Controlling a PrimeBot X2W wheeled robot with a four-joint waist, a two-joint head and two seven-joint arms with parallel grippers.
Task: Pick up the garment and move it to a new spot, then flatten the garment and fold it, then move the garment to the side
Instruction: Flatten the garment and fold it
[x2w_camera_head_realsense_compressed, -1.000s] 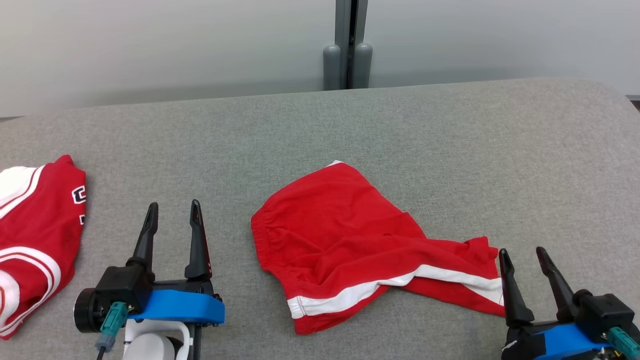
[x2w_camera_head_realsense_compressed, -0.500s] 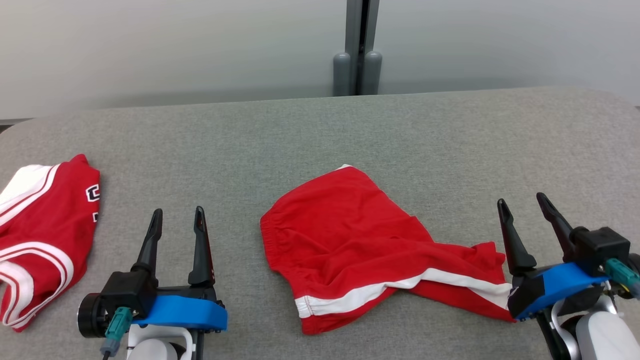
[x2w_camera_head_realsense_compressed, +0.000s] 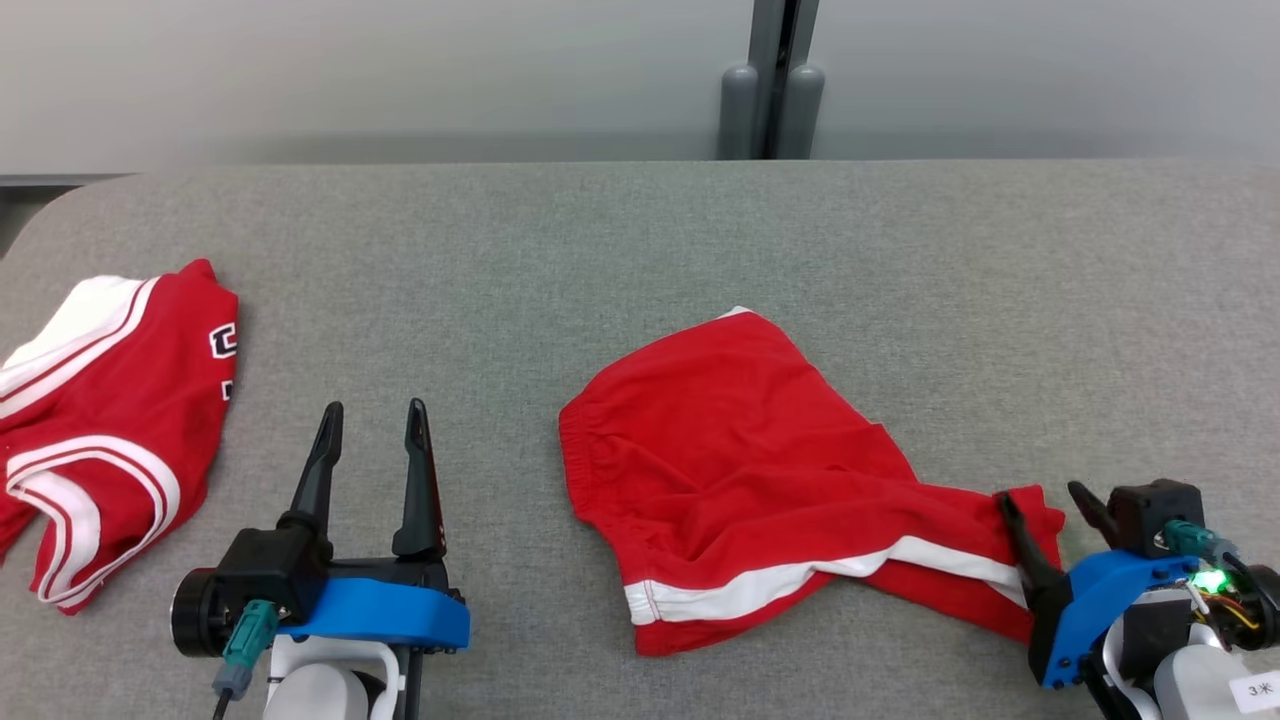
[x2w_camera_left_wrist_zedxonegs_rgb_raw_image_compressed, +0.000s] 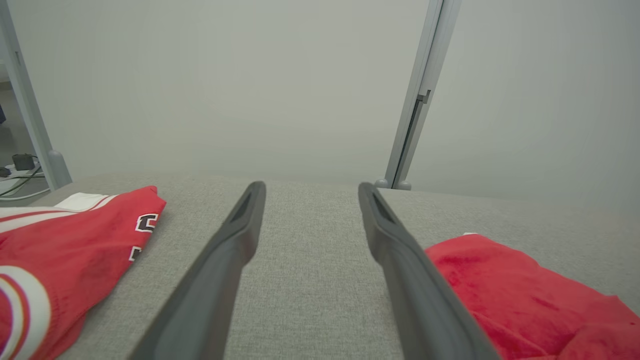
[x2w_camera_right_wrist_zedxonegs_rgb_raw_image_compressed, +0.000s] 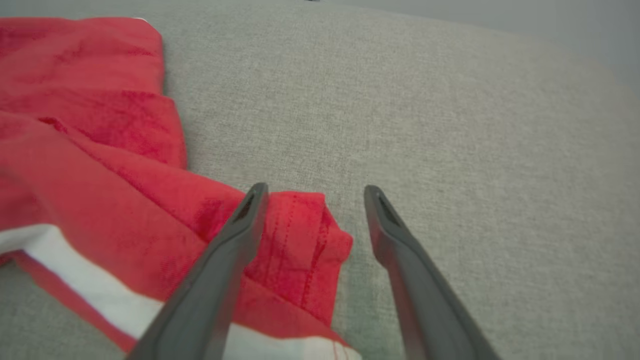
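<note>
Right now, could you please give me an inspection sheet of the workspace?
Surface: grey padded table, bare between the garments.
Job's things: red shorts with a white stripe, crumpled, centre-right.
Clutter: second red garment with white trim, at the table's left end.
Hands: left hand open over bare table, holding nothing; right hand open, fingers either side of the shorts' right corner.
Cables: teal plugs at the wrists; floor cables beyond the table.
Surroundings: pale wall, grey post.

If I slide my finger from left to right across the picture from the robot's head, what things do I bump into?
red-and-white jersey → left gripper → red shorts with a white stripe → right gripper
</note>
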